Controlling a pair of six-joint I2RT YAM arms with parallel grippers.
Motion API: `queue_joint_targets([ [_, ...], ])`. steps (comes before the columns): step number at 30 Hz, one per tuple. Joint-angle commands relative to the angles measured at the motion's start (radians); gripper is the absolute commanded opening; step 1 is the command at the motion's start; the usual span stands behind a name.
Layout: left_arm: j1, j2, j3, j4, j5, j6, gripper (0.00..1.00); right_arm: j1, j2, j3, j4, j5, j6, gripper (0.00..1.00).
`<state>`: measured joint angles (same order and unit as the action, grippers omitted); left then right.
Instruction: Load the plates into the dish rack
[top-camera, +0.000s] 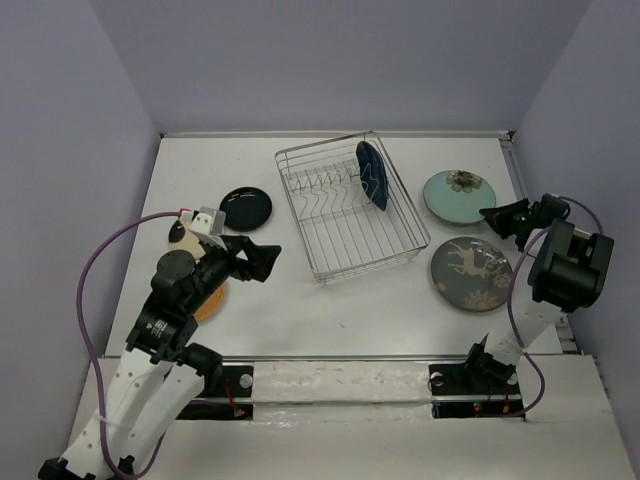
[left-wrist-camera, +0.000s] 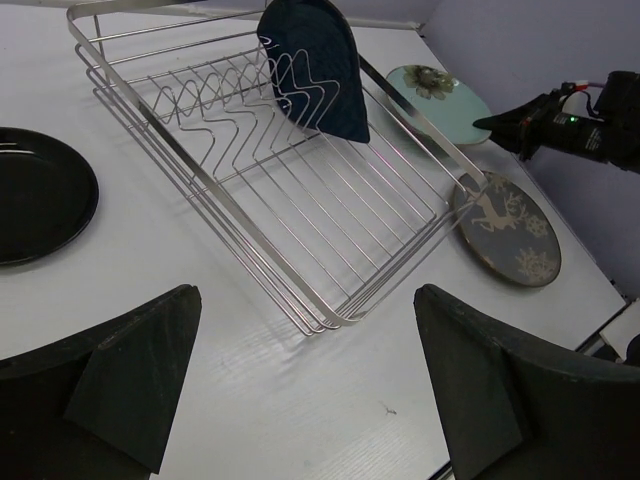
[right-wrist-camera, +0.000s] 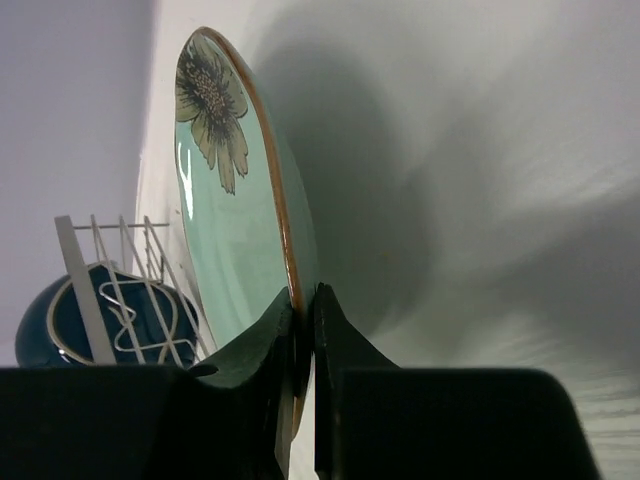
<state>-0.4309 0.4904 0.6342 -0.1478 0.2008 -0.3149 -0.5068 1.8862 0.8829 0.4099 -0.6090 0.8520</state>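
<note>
While left gripper (top-camera: 266, 260) wide open and empty, right gripper (right-wrist-camera: 305, 305) tight on rim of pale teal plate (right-wrist-camera: 225, 240).

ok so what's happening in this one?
Plate loading, early on. One dark blue plate stands on edge in the dish rack. The right claw is pinched shut on the rim of the teal flower plate, right of the rack; can't tell whether it's off the table. The left claw is open, empty, aimed at the rack. The grey patterned plate, black plate, orange-tan plate and cream plate lie on the table.
</note>
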Motion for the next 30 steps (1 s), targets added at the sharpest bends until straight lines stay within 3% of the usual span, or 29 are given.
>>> queue_joint_targets([
  [1, 0.012, 0.008, 0.007, 0.028, 0.0, 0.019, 0.99, 0.057, -0.256, 0.083, 0.031, 0.139, -0.008, 0.07],
  [8, 0.023, 0.013, 0.004, 0.033, 0.012, 0.016, 0.99, 0.192, -0.461, 0.331, -0.235, 0.432, -0.175, 0.07],
  [13, 0.027, 0.011, 0.002, 0.034, 0.015, 0.016, 0.99, 0.417, -0.527, 0.519, -0.391, 0.603, -0.362, 0.07],
  [18, 0.03, 0.01, 0.001, 0.034, 0.017, 0.017, 0.99, 0.611, -0.503, 0.717, -0.571, 0.82, -0.459, 0.07],
  [23, 0.029, 0.007, 0.002, 0.034, 0.018, 0.016, 0.99, 0.825, -0.44, 0.867, -0.641, 0.998, -0.559, 0.07],
  [30, 0.029, 0.004, 0.001, 0.033, 0.017, 0.016, 0.99, 1.022, -0.262, 1.091, -0.744, 1.222, -0.7, 0.07],
])
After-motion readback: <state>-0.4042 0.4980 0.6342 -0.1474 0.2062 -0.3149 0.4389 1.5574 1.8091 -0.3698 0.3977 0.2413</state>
